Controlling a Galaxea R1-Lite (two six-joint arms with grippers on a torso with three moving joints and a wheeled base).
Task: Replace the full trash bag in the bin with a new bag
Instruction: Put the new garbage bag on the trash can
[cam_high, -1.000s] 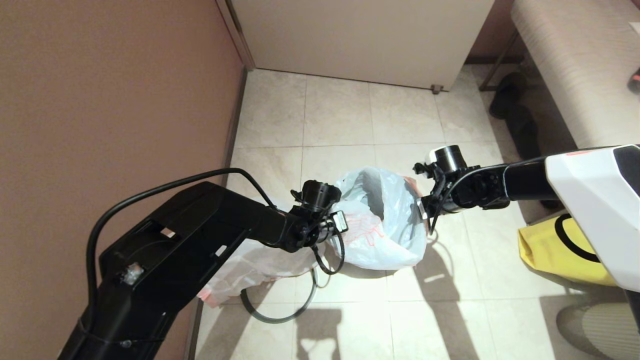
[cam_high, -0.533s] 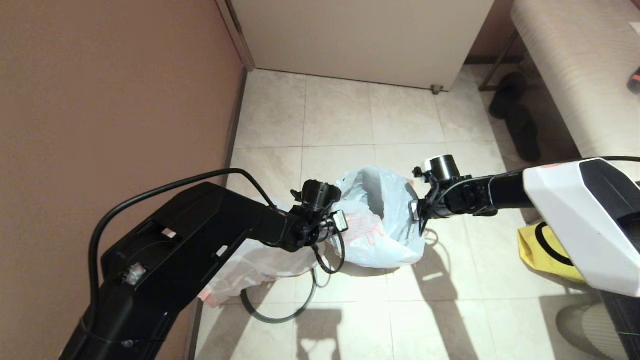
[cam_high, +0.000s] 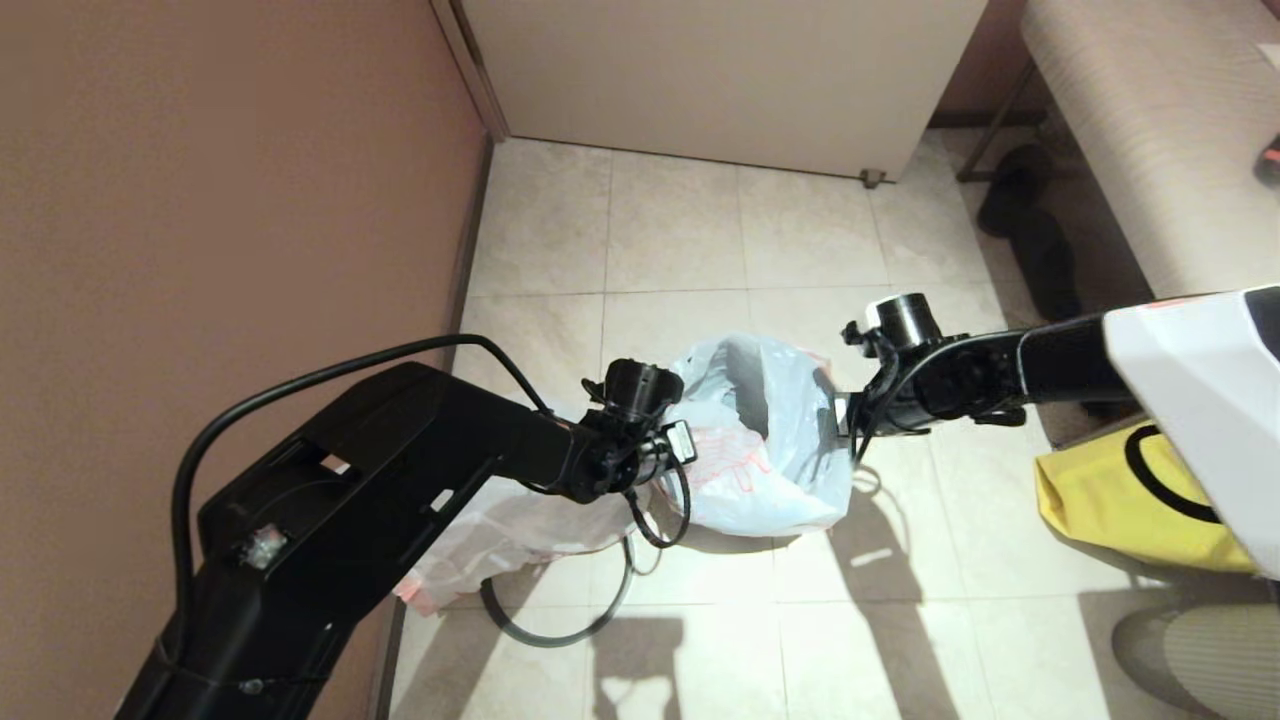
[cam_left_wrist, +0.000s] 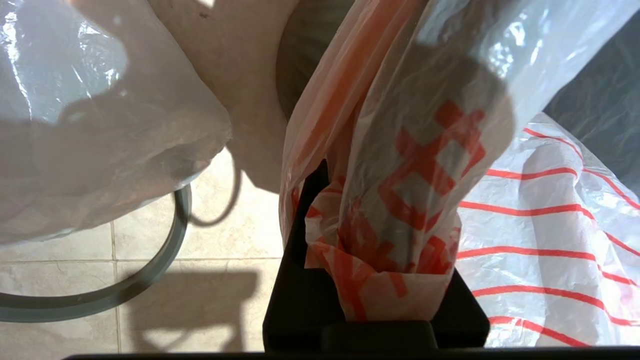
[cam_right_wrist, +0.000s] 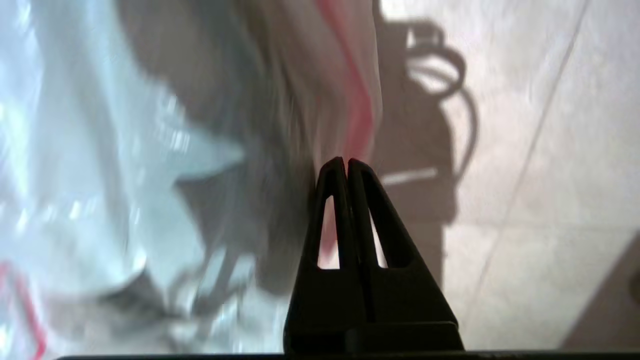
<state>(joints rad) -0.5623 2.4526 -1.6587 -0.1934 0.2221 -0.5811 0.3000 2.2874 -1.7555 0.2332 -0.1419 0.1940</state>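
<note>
Left gripper (cam_left_wrist: 380, 250) clamps new bag (cam_high: 760, 440) hem; right gripper (cam_right_wrist: 346, 165) pinched on opposite edge; mouth held open.

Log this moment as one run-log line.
left gripper: shut on new bag hem | right gripper: shut on opposite hem | bag mouth held open | full trash bag on floor beside wall | rim ring on floor

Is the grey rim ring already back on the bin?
No: the grey rim ring lies flat on the floor tiles beside the full trash bag.
</note>
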